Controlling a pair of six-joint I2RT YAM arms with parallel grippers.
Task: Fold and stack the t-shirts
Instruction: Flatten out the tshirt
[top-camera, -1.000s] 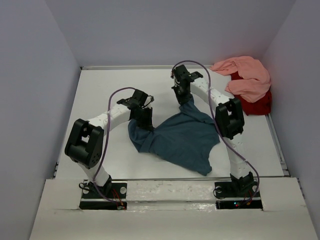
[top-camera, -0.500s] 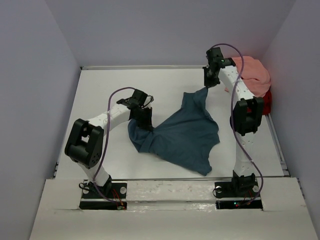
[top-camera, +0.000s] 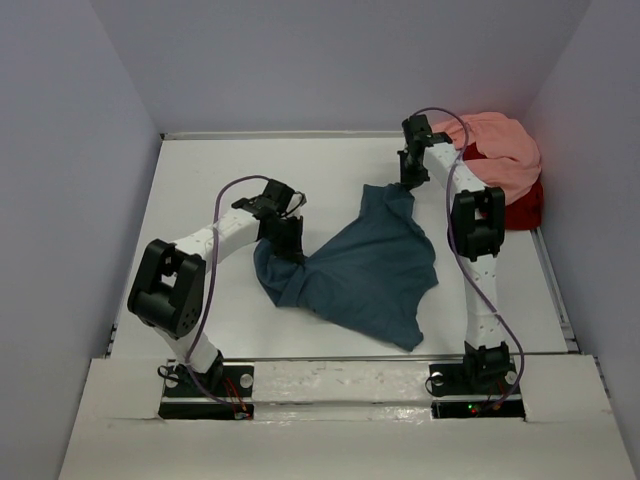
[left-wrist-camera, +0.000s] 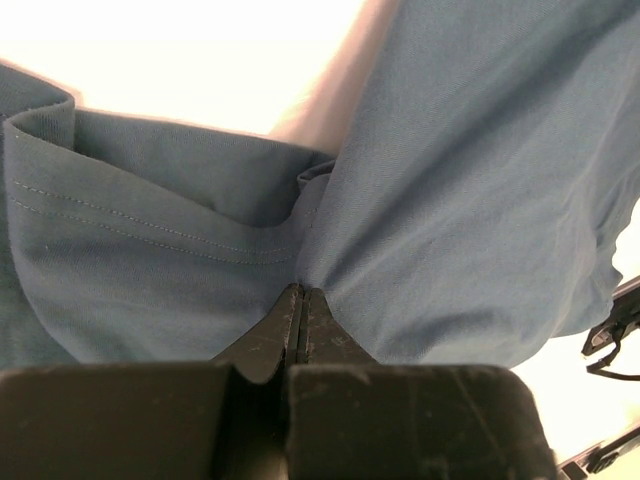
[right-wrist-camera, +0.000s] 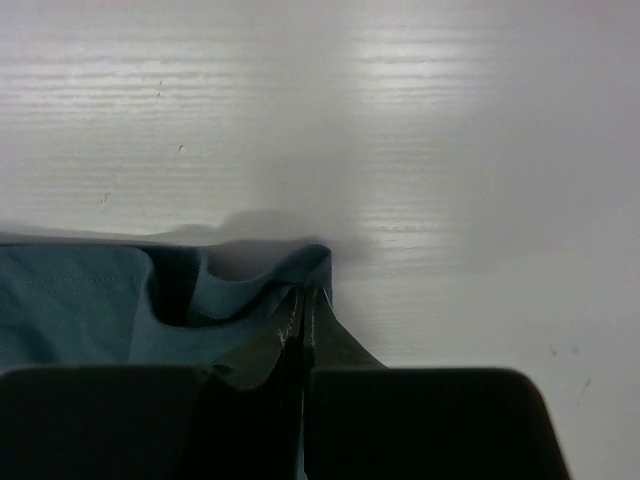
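Spread rumpled over the middle of the white surface (top-camera: 200, 180), mostly flat: a dark teal-blue cotton t-shirt (top-camera: 360, 270). Pinched at its left edge by the left jaws, closed tight on a fold of cloth, and at its far corner by the right jaws, likewise closed on the hem. Seen only from above: a salmon pink shirt (top-camera: 500, 150) heaped on a red shirt (top-camera: 518, 212) in the far right corner. Shown only by the wrist views: cloth caught right at the jaw tips.

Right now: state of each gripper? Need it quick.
Left gripper: shut on the blue t-shirt, pinching a fold.
Right gripper: shut on the far edge of the same shirt.
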